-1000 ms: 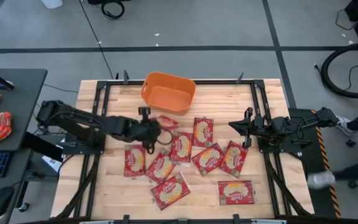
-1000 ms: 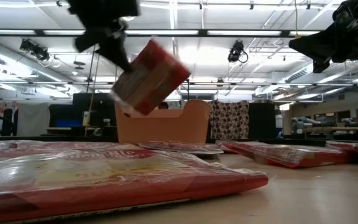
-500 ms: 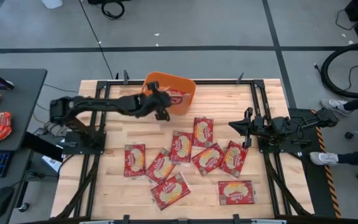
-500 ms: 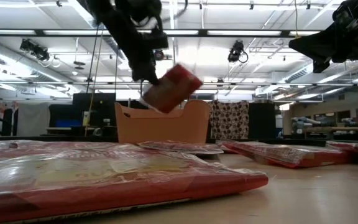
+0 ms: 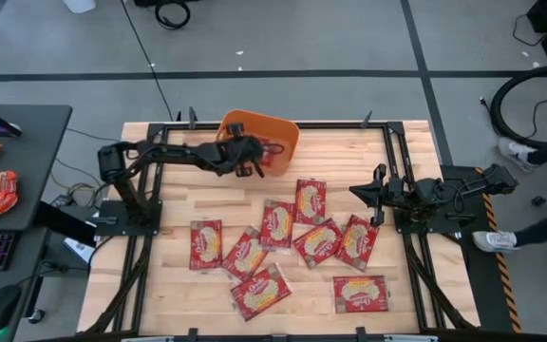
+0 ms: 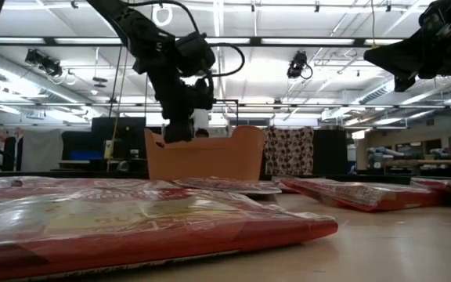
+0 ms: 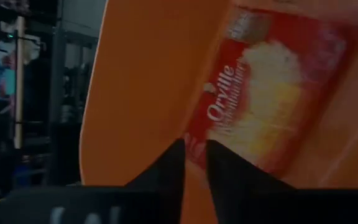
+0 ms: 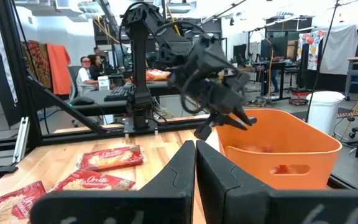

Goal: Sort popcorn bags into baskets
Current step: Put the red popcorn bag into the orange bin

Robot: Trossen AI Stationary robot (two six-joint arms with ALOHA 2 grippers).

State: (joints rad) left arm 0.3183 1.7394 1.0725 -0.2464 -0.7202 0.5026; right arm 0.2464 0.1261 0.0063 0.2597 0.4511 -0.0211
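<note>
**Left gripper at the tub, one packet under its fingertips**

In the high view the left gripper (image 5: pixel 253 157) is at the upper centre of the frame, reaching over the left rim of the orange tub (image 5: pixel 278 126). In the left wrist view a popcorn bag (image 7: pixel 272 93) lies against the orange wall and floor of the tub, directly in front of the two dark fingers (image 7: pixel 166 171). The fingers stand close together with only a thin gap, and the lower edge of the bag sits right at their tips. They are opening and letting this edge go.

The long axis of this bag runs away from the fingertips, toward the upper right of the wrist picture, so the bag continues the line of the gripper. In my judgement the next move follows from this: once the bag is free, the arm can simply pull back over the rim.

The other bags (image 5: pixel 278 223) lie flat on the wooden table (image 5: pixel 406 152), in a loose group at the centre and lower centre of the high view, below the tub, the nearest one close to it. The bag at the left end of the group (image 5: pixel 205 244) lies nearer to the left arm; the bags at the right end (image 5: pixel 359 241) lie near the right gripper (image 5: pixel 354 190).

The right gripper waits at the right of the frame, with its fingers together and holding nothing, pointing toward the tub.
</note>
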